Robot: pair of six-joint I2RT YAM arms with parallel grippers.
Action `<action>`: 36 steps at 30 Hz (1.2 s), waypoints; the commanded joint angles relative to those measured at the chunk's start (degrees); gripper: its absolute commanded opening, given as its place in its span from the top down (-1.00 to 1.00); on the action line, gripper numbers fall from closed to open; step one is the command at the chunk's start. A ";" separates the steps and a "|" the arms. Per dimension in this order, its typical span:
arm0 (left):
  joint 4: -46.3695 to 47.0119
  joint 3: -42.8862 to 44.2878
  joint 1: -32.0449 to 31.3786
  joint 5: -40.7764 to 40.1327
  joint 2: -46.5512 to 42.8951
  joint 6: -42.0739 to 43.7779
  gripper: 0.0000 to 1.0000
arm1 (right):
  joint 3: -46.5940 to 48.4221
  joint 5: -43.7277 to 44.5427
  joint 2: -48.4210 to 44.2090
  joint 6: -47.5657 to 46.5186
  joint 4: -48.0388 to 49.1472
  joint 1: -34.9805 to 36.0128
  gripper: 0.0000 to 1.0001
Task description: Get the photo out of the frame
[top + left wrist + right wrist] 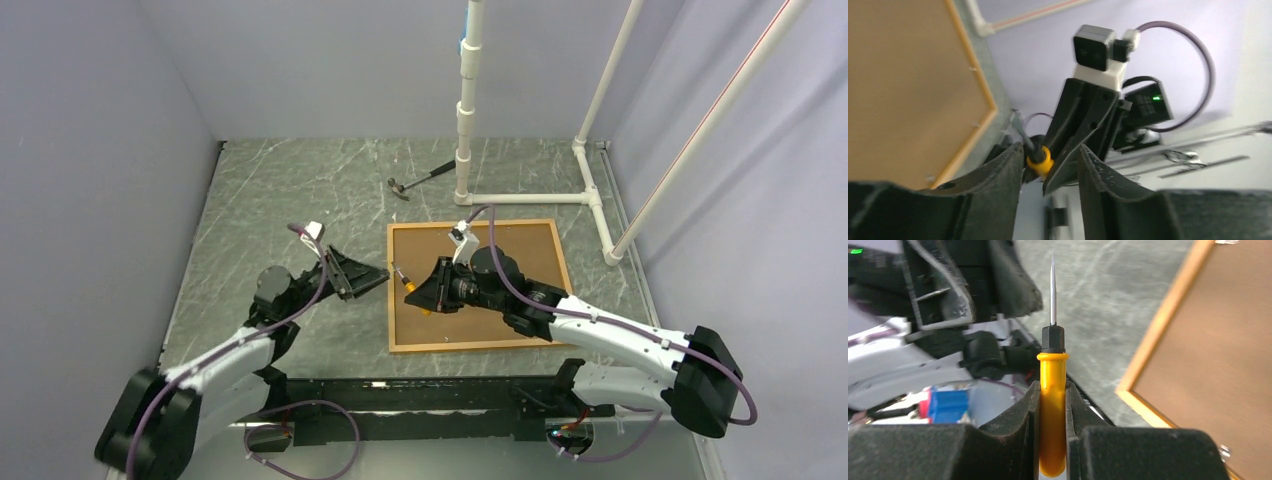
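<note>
**Right gripper holds a screwdriver at the frame's edge**

The right gripper (pixel 1053 390) has its jaws shut tight on the orange handle of a small screwdriver (pixel 1053 370). The thin metal tip sticks out past the fingers. In the top view this gripper hangs over the 9 o'clock edge of the frame (pixel 470 224). The left gripper (pixel 375 278) faces it from the 9 o'clock side, with its jaws about half open and nothing in them. The frame lies flat on the gray table (pixel 280 190), back side up. The photo (pixel 530 245) sits inside it, showing only its brown board. A hammer (pixel 422 177) lies at 12 o'clock from the frame.
</note>
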 commanded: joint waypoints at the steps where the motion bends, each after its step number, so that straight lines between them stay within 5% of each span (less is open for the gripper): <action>1: -39.99 2.55 1.38 -6.96 -13.97 21.14 0.01 | 3.94 5.71 0.21 -4.34 -12.81 -2.65 1.00; 3: -56.17 5.53 1.38 -13.89 -18.90 27.98 0.02 | 5.82 4.66 3.16 -5.66 -16.15 -5.00 1.00; 5: -61.87 5.99 1.38 -17.00 -21.37 31.03 -0.02 | 7.72 4.15 6.31 -7.00 -17.87 -5.92 1.00; 10: -55.70 3.96 -0.21 -12.16 -14.08 29.99 0.02 | 11.40 2.47 14.75 -8.15 -16.75 -6.01 1.00; 18: -53.91 9.71 -8.19 -19.40 -0.50 33.26 0.00 | 17.55 3.00 27.55 -8.61 -18.42 -6.07 1.00; 26: -47.09 11.09 -9.17 -17.58 11.30 33.64 0.05 | 18.07 2.18 32.33 -7.63 -16.47 -6.07 1.00; 36: -45.42 10.98 -11.70 -20.50 15.88 32.61 0.14 | 17.97 3.60 34.51 -6.69 -13.65 -6.03 1.00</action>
